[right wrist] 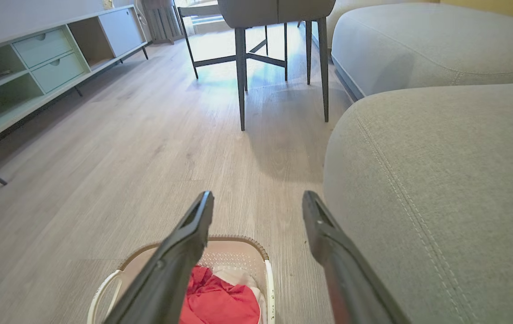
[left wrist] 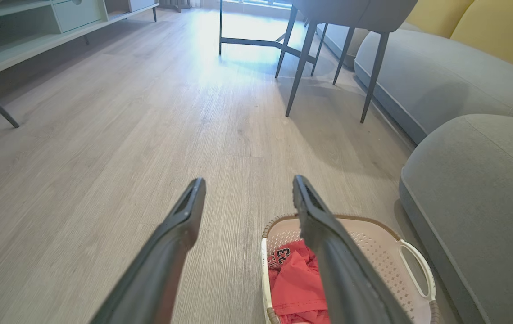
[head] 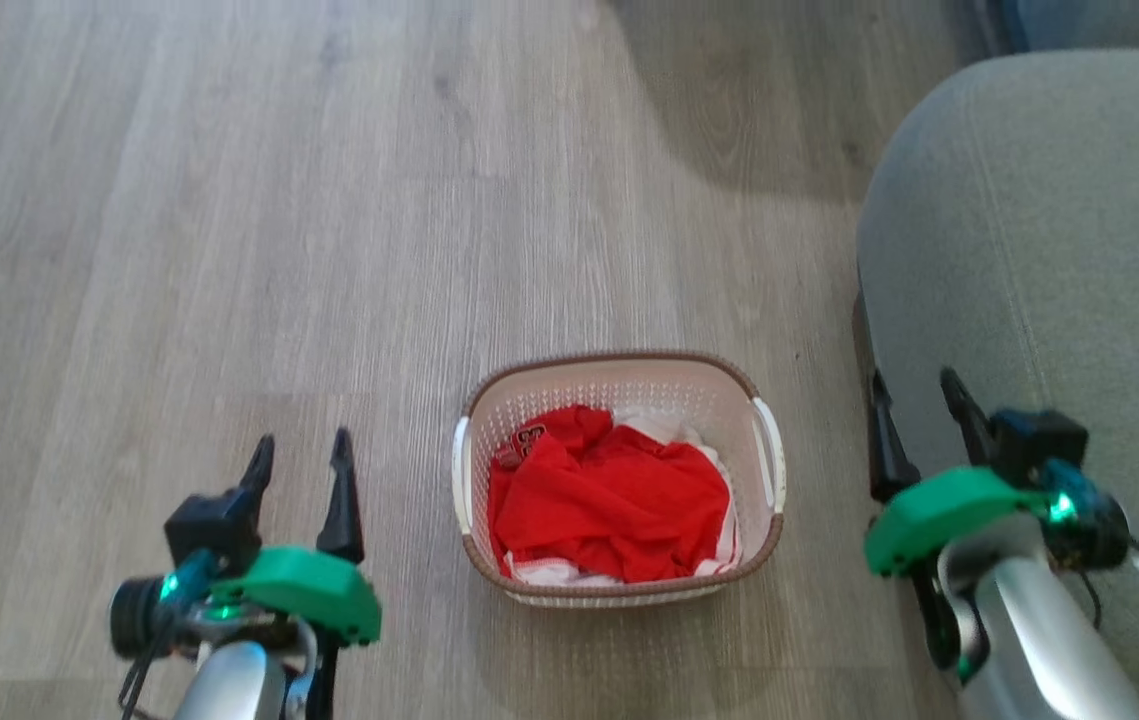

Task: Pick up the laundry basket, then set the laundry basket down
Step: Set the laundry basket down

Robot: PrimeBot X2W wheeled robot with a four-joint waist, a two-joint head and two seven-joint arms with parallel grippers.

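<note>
My left fingers stand spread wide with nothing between them, low on my left and above bare wooden floor. My right fingers are spread just as wide and also hold nothing, and they hang at the edge of a grey upholstered seat on my right.

The laundry basket sits on the floor between the two pairs, apart from both and a little nearer my left. Its long axis runs across me, from my left to my right. One white handle faces my left fingers and the other white handle faces my right. Its open top faces up.

Inside it a crumpled red garment with dark printing lies over some white cloth, and together they cover most of the bottom.

Farther off, dark chair legs stand on the floor. A low cabinet with pale drawers lines the far left, and yellow cushions rest on a grey sofa at the far right.
</note>
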